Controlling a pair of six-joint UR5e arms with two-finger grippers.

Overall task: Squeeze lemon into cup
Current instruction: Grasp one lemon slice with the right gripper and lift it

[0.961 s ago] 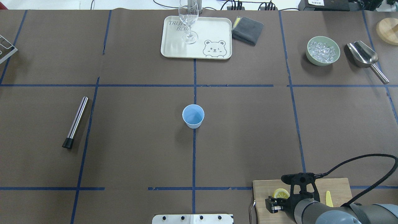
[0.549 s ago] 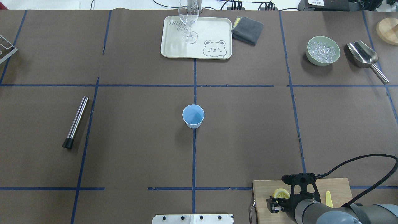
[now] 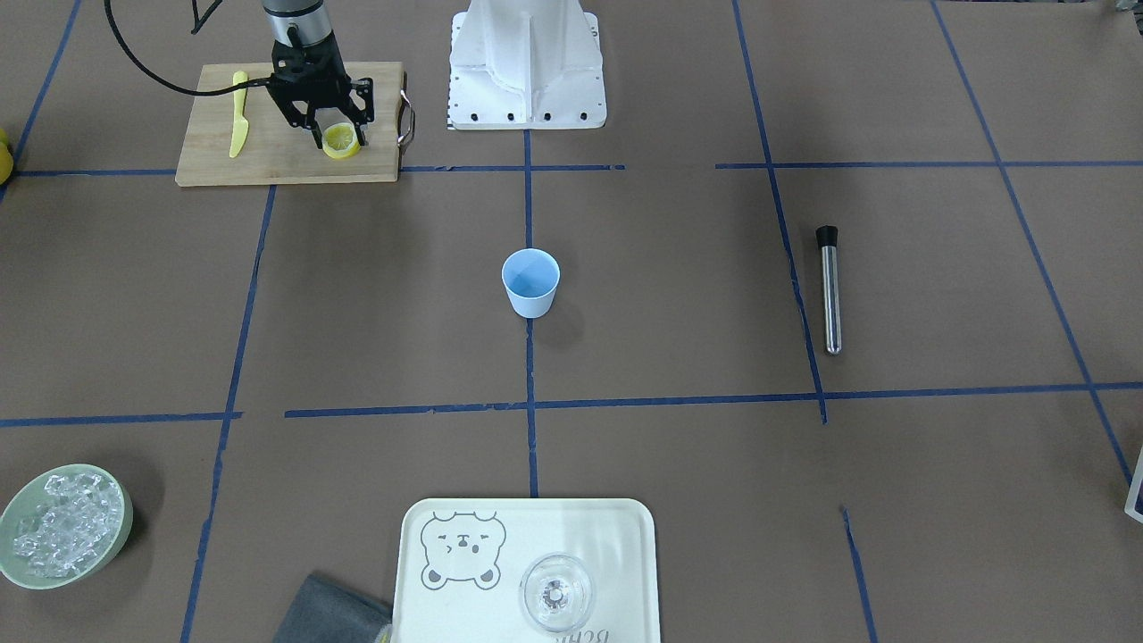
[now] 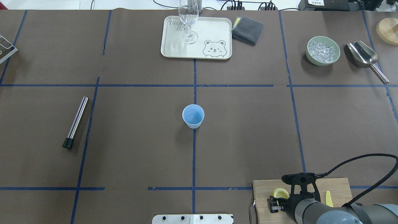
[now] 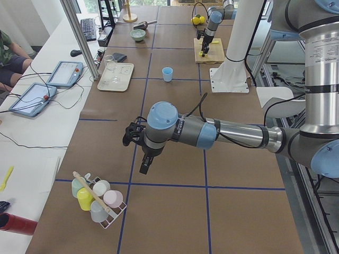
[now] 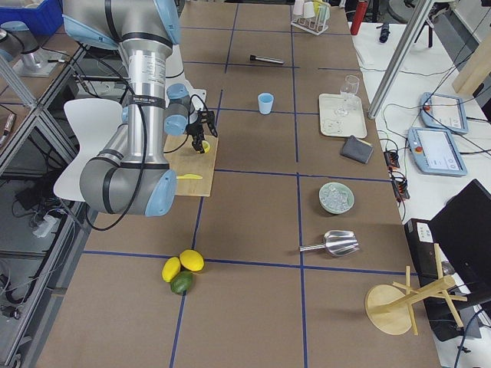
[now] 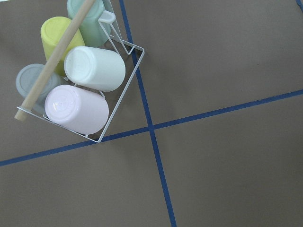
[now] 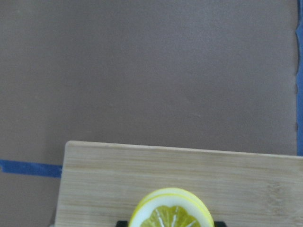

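Almost nothing has moved in the last second. Your right gripper (image 3: 338, 137) hangs over the cutting board (image 3: 268, 162), its fingers flanking the lemon (image 3: 342, 143) close against the rind; you cannot tell whether they are pinching it. Seen from overhead, the lemon lies at five o'clock from the cup (image 4: 193, 116), well apart. You cannot tell whether your left gripper (image 5: 143, 169) is open or closed.

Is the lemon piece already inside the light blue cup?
No, the lemon lies on the wooden cutting board, well apart from the cup.
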